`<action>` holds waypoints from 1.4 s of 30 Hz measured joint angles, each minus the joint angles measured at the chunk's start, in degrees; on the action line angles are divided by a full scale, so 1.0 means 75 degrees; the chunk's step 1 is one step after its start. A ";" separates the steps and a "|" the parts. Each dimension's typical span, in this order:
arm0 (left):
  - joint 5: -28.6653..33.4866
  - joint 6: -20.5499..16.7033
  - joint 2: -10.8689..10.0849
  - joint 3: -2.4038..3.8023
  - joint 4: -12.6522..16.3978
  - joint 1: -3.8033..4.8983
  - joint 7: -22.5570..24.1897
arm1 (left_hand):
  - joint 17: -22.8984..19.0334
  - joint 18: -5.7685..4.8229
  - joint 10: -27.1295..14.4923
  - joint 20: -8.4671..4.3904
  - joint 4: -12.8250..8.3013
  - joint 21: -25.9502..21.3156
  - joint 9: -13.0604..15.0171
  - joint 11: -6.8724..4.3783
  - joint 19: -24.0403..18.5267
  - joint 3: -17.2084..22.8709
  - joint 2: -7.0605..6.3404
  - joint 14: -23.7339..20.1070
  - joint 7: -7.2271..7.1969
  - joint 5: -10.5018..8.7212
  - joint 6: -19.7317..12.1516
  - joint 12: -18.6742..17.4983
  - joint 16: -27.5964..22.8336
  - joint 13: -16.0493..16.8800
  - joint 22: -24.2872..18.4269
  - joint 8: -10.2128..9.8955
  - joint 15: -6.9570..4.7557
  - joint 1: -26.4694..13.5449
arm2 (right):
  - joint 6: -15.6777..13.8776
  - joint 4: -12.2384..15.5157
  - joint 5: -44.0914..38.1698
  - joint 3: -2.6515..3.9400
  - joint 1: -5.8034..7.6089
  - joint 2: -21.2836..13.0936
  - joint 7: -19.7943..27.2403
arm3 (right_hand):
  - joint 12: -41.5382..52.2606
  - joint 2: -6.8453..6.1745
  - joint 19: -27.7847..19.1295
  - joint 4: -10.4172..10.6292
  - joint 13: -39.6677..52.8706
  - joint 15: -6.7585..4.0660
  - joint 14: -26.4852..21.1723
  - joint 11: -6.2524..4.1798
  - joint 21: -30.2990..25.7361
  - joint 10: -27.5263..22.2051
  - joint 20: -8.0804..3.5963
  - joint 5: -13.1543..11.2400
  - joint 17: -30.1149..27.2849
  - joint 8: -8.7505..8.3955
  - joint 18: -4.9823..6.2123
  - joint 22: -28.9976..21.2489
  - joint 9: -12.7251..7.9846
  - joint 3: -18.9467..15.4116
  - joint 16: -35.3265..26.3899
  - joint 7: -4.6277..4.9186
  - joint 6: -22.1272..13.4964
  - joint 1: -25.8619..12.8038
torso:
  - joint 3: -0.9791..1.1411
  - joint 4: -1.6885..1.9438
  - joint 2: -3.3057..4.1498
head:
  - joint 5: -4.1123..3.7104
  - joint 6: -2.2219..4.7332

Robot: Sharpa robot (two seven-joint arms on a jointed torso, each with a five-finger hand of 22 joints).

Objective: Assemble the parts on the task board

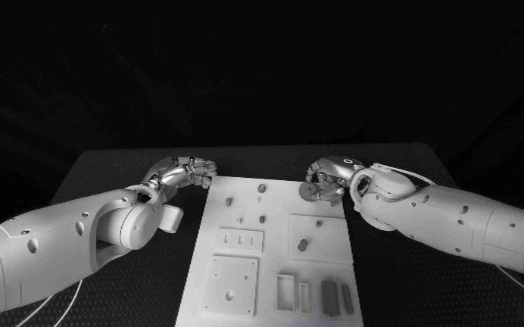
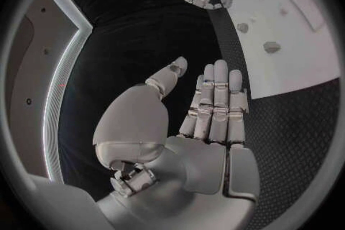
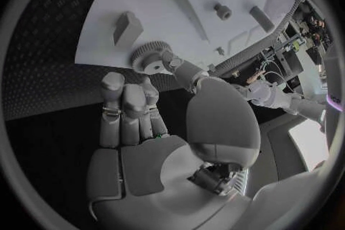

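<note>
Head view: the white task board (image 1: 279,251) lies lengthwise in the middle of the black table (image 1: 120,164), with both arms reaching in from the sides toward its far end. The right hand (image 1: 331,178) hangs over the board's far right corner and pinches a small toothed gear (image 1: 309,189) between thumb and a finger; the gear sits just above the board's surface, and whether it touches the board cannot be told. The left hand (image 1: 183,171) rests beside the board's far left corner, over the table, holding nothing, its fingers lying side by side and bent slightly downward. On the board, several small pegs (image 1: 262,188) stand near the far end, a raised square plate (image 1: 320,238) with a stud lies on the right, and a second square plate (image 1: 232,285) lies at the near left. Two dark rectangular parts (image 1: 330,295) lie beside two empty frames at the near right.

Right wrist view: the gear (image 3: 149,58) is gripped at its rim by the thumb and a fingertip, at the board's edge, with a block-shaped part (image 3: 126,27) standing near it on the board.

Left wrist view: the left hand (image 2: 209,109) shows straight fingers pressed together, thumb apart, palm empty, beside the board (image 2: 287,29).
</note>
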 measured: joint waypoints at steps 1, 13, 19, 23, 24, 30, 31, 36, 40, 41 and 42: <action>0.0000 0.0001 0.0000 0.0000 -0.0004 0.0000 0.0000 | 0.0000 0.0000 0.0000 0.0000 0.0000 0.0000 0.0000 0.0000 0.0000 0.0000 0.0000 0.0000 0.0000 0.0000 0.0000 0.0000 0.0000 0.0000 0.0000 0.0000 0.0000 0.0000 | 0.0017 0.0004 -0.0021 -0.0001 -0.0014 0.0008 0.0014 | 0.0001 0.0000 0.0000 0.0000 0.0001 0.0000 0.0000 0.0000 0.0000 0.0000 0.0000 0.0000 0.0011 0.0000 -0.0001 0.0000 0.0000 0.0000 0.0000 0.0000 0.0000 0.0000 | 0.0000 0.0000 -0.0001 | 0.0007 -0.0006; 0.0000 0.0015 0.0013 0.0000 -0.0026 0.0000 -0.0003 | -0.0001 -0.0001 0.0000 0.0000 0.0000 0.0000 0.0000 0.0000 0.0000 0.0000 0.0000 0.0000 0.0000 0.0000 0.0000 0.0000 0.0000 -0.0001 0.0000 0.0000 0.0000 0.0000 | 0.0120 -0.0107 -0.0131 0.0000 -0.0028 0.0056 0.0094 | 0.0111 0.0119 -0.0034 0.0221 0.0009 -0.0058 -0.0058 0.0000 0.0091 0.0000 -0.0027 0.0000 0.0146 0.0093 -0.0033 0.0000 0.0077 0.0308 0.0004 -0.0003 0.0003 -0.0019 | -0.0010 -0.0004 -0.0011 | 0.0021 -0.0045; 0.0000 0.0019 0.0012 0.0000 -0.0027 -0.0001 -0.0004 | -0.0002 -0.0001 0.0000 0.0000 0.0000 0.0000 0.0000 0.0000 0.0000 0.0000 0.0000 0.0000 0.0000 0.0000 0.0000 0.0000 0.0000 0.0006 0.0006 0.0000 0.0000 0.0000 | 0.0187 -0.0157 -0.0175 0.0016 -0.0038 0.0099 0.0133 | 0.0116 0.0358 -0.0050 0.0412 -0.0012 -0.0099 -0.0048 -0.0001 0.0133 0.0000 -0.0018 0.0000 0.0180 0.0176 -0.0033 0.0000 0.0121 0.0606 0.0005 -0.0003 0.0003 -0.0001 | -0.0007 -0.0004 -0.0012 | 0.0021 -0.0059; 0.0000 0.0021 0.0008 0.0000 -0.0027 -0.0001 -0.0004 | -0.0002 -0.0001 0.0000 0.0000 0.0000 0.0000 0.0000 0.0000 0.0000 0.0000 0.0000 0.0000 0.0000 0.0000 0.0000 0.0000 0.0000 0.0005 0.0006 0.0000 0.0000 0.0000 | 0.0199 -0.0172 -0.0197 0.0021 -0.0041 0.0108 0.0156 | 0.0116 0.0415 -0.0085 0.0451 -0.0027 -0.0109 -0.0058 -0.0021 0.0174 -0.0021 -0.0028 -0.0001 0.0193 0.0178 -0.0033 0.0000 0.0130 0.0686 0.0005 -0.0004 0.0002 -0.0006 | -0.0007 -0.0005 -0.0012 | 0.0026 -0.0074; 0.0000 0.0022 0.0008 -0.0001 -0.0027 -0.0001 -0.0005 | -0.0001 -0.0001 0.0000 0.0000 0.0000 0.0000 0.0000 0.0000 0.0000 0.0000 0.0000 0.0000 0.0000 0.0000 0.0000 0.0000 0.0000 0.0005 0.0006 0.0000 0.0000 0.0000 | 0.0199 -0.0180 -0.0211 0.0023 -0.0044 0.0117 0.0161 | 0.0116 0.0417 -0.0087 0.0451 -0.0027 -0.0109 -0.0059 -0.0026 0.0174 -0.0025 -0.0029 -0.0001 0.0193 0.0178 -0.0033 0.0000 0.0134 0.0686 0.0005 -0.0004 0.0002 -0.0005 | -0.0007 -0.0005 -0.0012 | 0.0026 -0.0078; 0.0000 0.0025 0.0008 -0.0001 -0.0027 -0.0001 -0.0005 | 0.0004 -0.0001 0.0000 0.0000 0.0000 0.0000 0.0000 0.0000 0.0000 0.0000 0.0000 0.0000 0.0000 0.0000 0.0000 0.0000 0.0000 0.0005 0.0005 0.0000 0.0000 0.0000 | 0.0199 -0.0205 -0.0321 0.0027 -0.0049 0.0174 0.0164 | 0.0116 0.0422 -0.0089 0.0431 -0.0027 -0.0110 -0.0059 -0.0028 0.0180 -0.0024 -0.0028 -0.0001 0.0215 0.0178 -0.0033 0.0000 0.0130 0.0707 0.0005 -0.0007 -0.0001 0.0000 | -0.0007 -0.0004 -0.0012 | 0.0023 -0.0102; 0.0000 0.0026 0.0008 -0.0001 -0.0026 -0.0001 -0.0005 | 0.0004 -0.0001 0.0000 0.0000 0.0000 0.0000 0.0000 0.0000 0.0000 0.0000 0.0000 0.0000 0.0000 0.0000 0.0000 0.0000 0.0000 0.0004 0.0005 0.0000 0.0000 0.0000 | 0.0198 -0.0217 -0.0362 0.0028 -0.0052 0.0186 0.0163 | 0.0116 0.0397 -0.0089 0.0431 -0.0027 -0.0110 -0.0059 -0.0028 0.0207 -0.0023 -0.0027 -0.0001 0.0219 0.0179 -0.0033 0.0000 0.0139 0.0707 0.0005 -0.0007 -0.0001 -0.0025 | -0.0008 -0.0004 -0.0012 | 0.0023 -0.0106; 0.0000 0.0027 0.0005 -0.0001 -0.0023 -0.0001 -0.0007 | 0.0004 -0.0002 0.0000 0.0000 -0.0017 0.0000 0.0000 0.0000 0.0000 0.0017 0.0000 0.0000 0.0000 0.0000 0.0000 -0.0032 0.0000 0.0004 0.0005 0.0000 0.0000 0.0000 | 0.0202 -0.0252 -0.0564 0.0029 -0.0055 0.0219 0.0138 | 0.0115 0.0234 -0.0099 0.0462 -0.0041 -0.0109 -0.0059 -0.0030 0.0222 -0.0022 -0.0017 0.0000 0.0236 0.0206 -0.0033 0.0000 0.0161 0.0679 0.0005 -0.0008 -0.0003 -0.0188 | -0.0010 0.0000 -0.0013 | 0.0021 -0.0133; 0.0000 0.0028 0.0001 -0.0001 -0.0021 -0.0001 -0.0009 | 0.0003 -0.0001 0.0000 0.0000 -0.0017 0.0000 0.0000 0.0000 0.0000 0.0017 0.0000 0.0000 0.0000 0.0000 0.0000 -0.0035 0.0000 0.0004 0.0004 0.0000 0.0000 0.0000 | 0.0241 -0.0268 -0.0687 0.0020 -0.0048 0.0240 0.0127 | 0.0115 0.0161 -0.0100 0.0529 -0.0049 -0.0109 -0.0059 -0.0031 0.0253 -0.0021 -0.0015 0.0000 0.0248 0.0188 -0.0033 0.0000 0.0161 0.0612 0.0002 -0.0009 -0.0003 -0.0261 | -0.0012 0.0000 -0.0017 | 0.0018 -0.0146; 0.0000 0.0029 0.0001 -0.0001 -0.0019 -0.0001 -0.0010 | 0.0003 -0.0001 0.0000 0.0000 -0.0017 0.0000 0.0000 0.0000 0.0000 0.0017 0.0000 0.0000 0.0000 0.0000 0.0000 -0.0035 0.0000 0.0004 0.0004 0.0000 0.0000 0.0000 | 0.0257 -0.0272 -0.0713 0.0013 -0.0041 0.0245 0.0126 | 0.0115 0.0161 -0.0100 0.0529 -0.0050 -0.0109 -0.0059 -0.0031 0.0253 -0.0020 -0.0015 0.0000 0.0248 0.0180 -0.0034 0.0000 0.0161 0.0612 -0.0009 -0.0009 -0.0003 -0.0261 | -0.0012 0.0000 -0.0018 | 0.0018 -0.0150; 0.0000 0.0029 0.0001 -0.0001 -0.0017 -0.0001 -0.0010 | 0.0003 -0.0001 0.0000 0.0000 -0.0017 0.0000 0.0000 0.0000 0.0000 0.0017 0.0000 0.0000 0.0000 0.0000 0.0000 -0.0035 0.0000 0.0004 0.0004 0.0000 0.0000 0.0000 | 0.0268 -0.0273 -0.0731 0.0007 -0.0036 0.0249 0.0126 | 0.0114 0.0161 -0.0101 0.0529 -0.0049 -0.0110 -0.0059 -0.0032 0.0253 -0.0020 -0.0015 0.0000 0.0252 0.0171 -0.0033 0.0000 0.0161 0.0612 -0.0025 -0.0009 -0.0004 -0.0261 | -0.0012 0.0000 -0.0018 | 0.0021 -0.0157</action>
